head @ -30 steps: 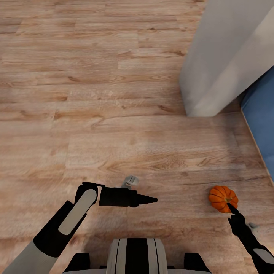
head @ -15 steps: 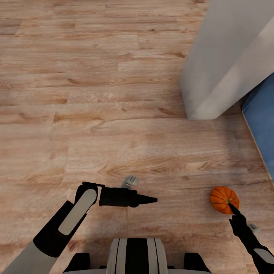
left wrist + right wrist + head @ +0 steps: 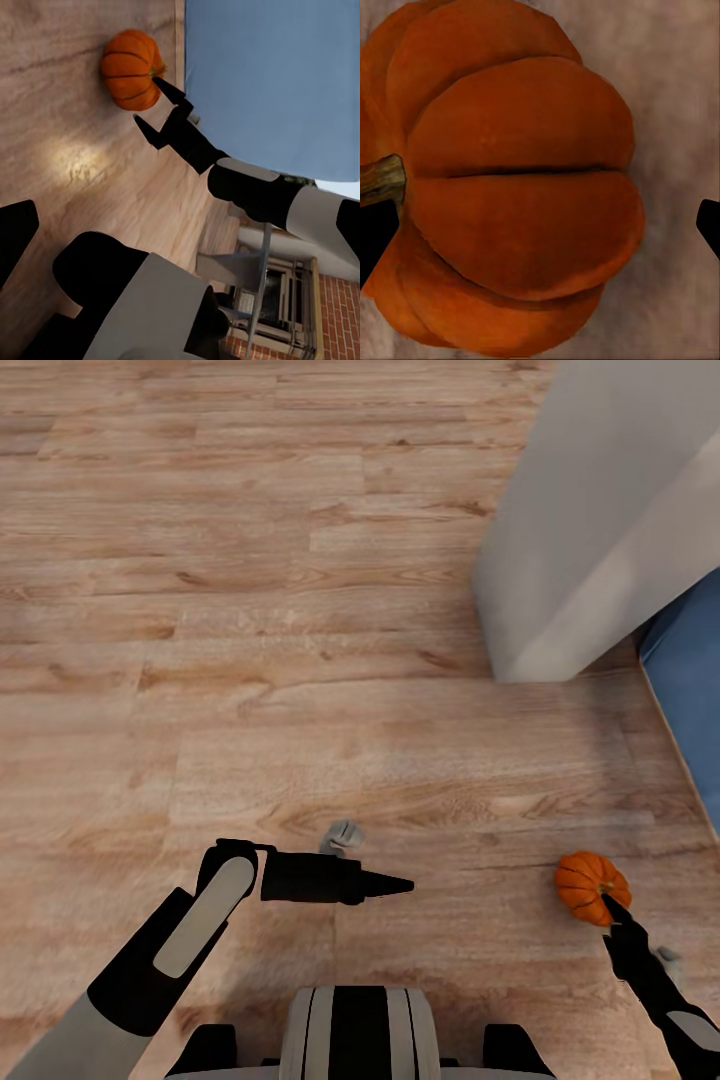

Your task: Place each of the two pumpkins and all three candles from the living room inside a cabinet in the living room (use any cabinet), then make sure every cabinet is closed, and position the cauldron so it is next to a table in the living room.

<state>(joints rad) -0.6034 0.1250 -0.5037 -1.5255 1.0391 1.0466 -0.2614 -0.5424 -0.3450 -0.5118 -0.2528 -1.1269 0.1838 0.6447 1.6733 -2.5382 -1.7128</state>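
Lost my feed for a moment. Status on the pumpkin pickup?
Right gripper open, fingers either side of the pumpkin on the floor. Left gripper open, idle. Nothing blocking.

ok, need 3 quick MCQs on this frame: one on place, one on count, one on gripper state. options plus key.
1. Where is the pumpkin?
A. on the wood floor, beside the right gripper
B. on a table
C. inside a cabinet

2. How many pumpkins are in view?
A. three
B. two
C. one

3. How does the right gripper stand?
A. shut with nothing in it
B. open, one finger at each side of the pumpkin
C. open over bare floor far from the pumpkin

Key:
1 A: the head view shows it on the floor planks at the tip of the right arm.
2 C: a single orange pumpkin shows in all three views.
3 B: the right wrist view shows dark fingertips apart at both edges with the pumpkin between.
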